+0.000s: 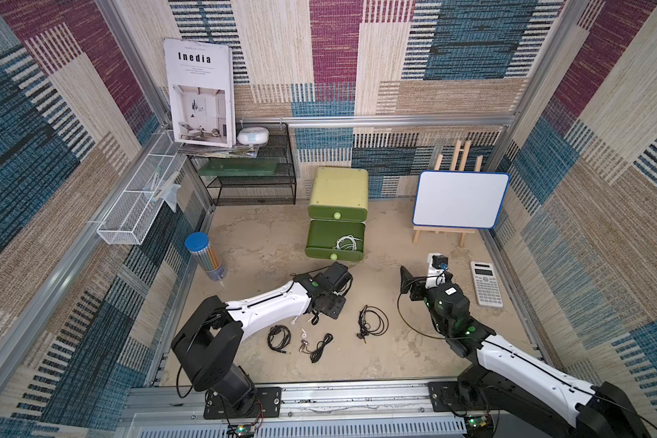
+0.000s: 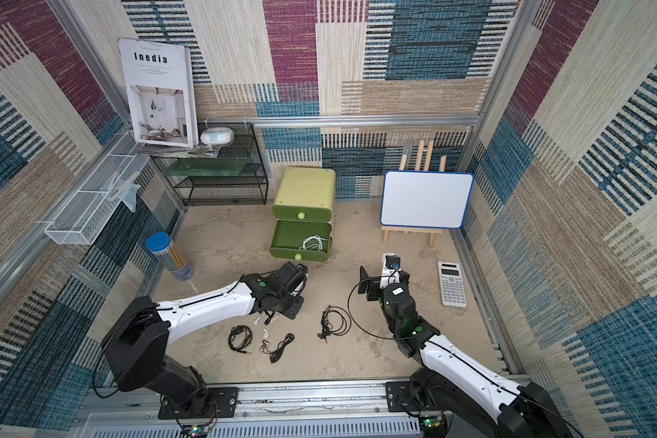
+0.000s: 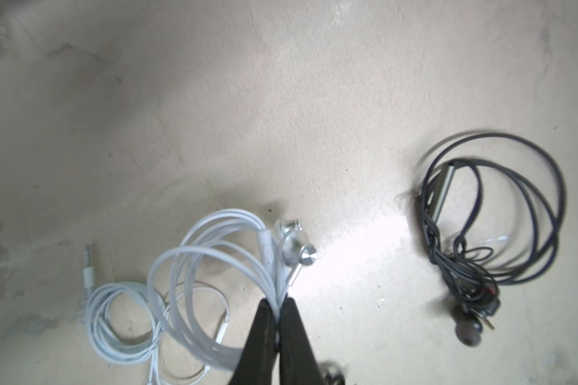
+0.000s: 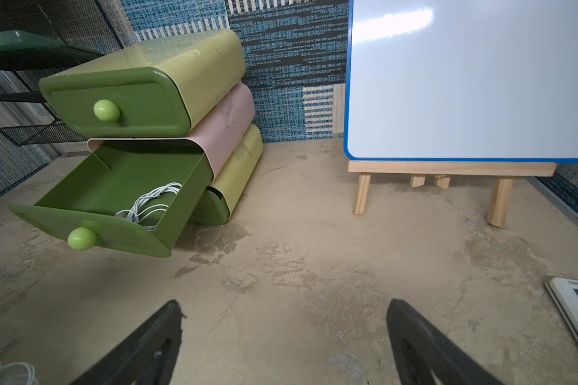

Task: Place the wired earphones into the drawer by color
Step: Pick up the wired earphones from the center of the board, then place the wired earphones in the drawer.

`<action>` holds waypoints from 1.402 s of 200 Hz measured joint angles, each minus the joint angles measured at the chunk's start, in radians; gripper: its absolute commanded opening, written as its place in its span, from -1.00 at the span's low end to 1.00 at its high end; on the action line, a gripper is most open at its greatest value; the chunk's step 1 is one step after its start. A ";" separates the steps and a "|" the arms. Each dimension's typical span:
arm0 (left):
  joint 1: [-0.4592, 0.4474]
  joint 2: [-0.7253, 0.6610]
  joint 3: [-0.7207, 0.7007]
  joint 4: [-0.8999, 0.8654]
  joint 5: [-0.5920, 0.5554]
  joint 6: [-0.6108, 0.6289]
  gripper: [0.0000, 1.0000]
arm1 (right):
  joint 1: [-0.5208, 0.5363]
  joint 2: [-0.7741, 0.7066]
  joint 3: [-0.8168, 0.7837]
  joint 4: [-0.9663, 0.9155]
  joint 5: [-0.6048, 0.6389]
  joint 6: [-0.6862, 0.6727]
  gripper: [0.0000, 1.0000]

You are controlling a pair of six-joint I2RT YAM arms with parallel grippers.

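Note:
In the left wrist view my left gripper (image 3: 278,305) is shut on the looped cable of a white set of wired earphones (image 3: 194,266) held above the table; its metal earbuds (image 3: 296,245) lie just beyond the fingertips. A black coiled set (image 3: 491,213) lies apart to one side. In a top view the left gripper (image 1: 313,318) points down among three black bundles (image 1: 279,337) (image 1: 321,347) (image 1: 372,326). The green drawer (image 1: 336,256) stands pulled open with another white set (image 1: 348,242) inside. My right gripper (image 4: 284,320) is open and empty, facing the drawer (image 4: 131,236).
The drawer unit (image 1: 338,189) stands at the back centre, its top drawer closed. A whiteboard on an easel (image 1: 459,199) stands at the back right, a calculator (image 1: 486,282) by the right edge, a pencil tube (image 1: 205,254) at the left and a black wire shelf (image 1: 251,170) behind.

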 measured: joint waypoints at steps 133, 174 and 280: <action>0.004 -0.151 0.138 -0.045 -0.066 0.010 -1.00 | 0.000 -0.017 -0.005 0.002 0.000 0.000 0.97; 0.038 -0.105 0.254 -0.035 -0.080 0.044 -1.00 | 0.000 -0.021 -0.006 0.002 0.000 0.000 0.97; 0.186 0.084 0.428 0.092 -0.046 0.099 -1.00 | 0.000 -0.055 -0.014 0.002 0.003 0.000 0.96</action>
